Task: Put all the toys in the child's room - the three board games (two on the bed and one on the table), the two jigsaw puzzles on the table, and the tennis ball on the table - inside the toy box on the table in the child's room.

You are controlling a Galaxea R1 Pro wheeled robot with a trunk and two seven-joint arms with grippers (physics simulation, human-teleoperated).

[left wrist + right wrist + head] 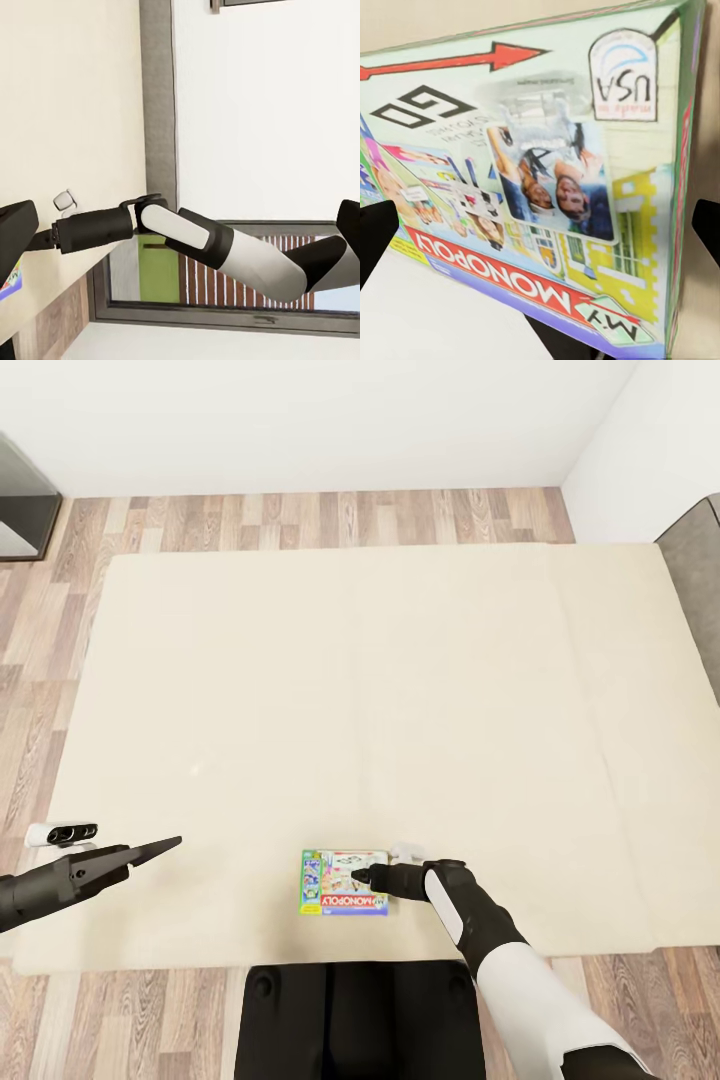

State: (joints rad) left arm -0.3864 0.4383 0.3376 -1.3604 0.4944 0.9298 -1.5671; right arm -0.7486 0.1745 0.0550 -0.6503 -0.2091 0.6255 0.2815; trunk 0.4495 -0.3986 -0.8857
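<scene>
Board games: 1 seen, flat white-green box w/ red Monopoly strip [344,882], lying on plain beige mattress of bed [380,690] near its front edge. Right gripper [362,876] over box's right side, fingers spread, box surface between them in wrist view. Left gripper [160,848] off to the left above mattress, fingers spread wide apart, carrying nothing.

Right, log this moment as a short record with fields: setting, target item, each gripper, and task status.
setting: bed with plain beige mattress, wood-plank floor around it
target item: Monopoly board game, lying flat near the bed's near edge
right gripper: at the game's right edge, fingers either side of the box in the right wrist view; grip cannot be confirmed
left gripper: over bare mattress, apart from the game, holding nothing
task status: game not yet lifted
</scene>
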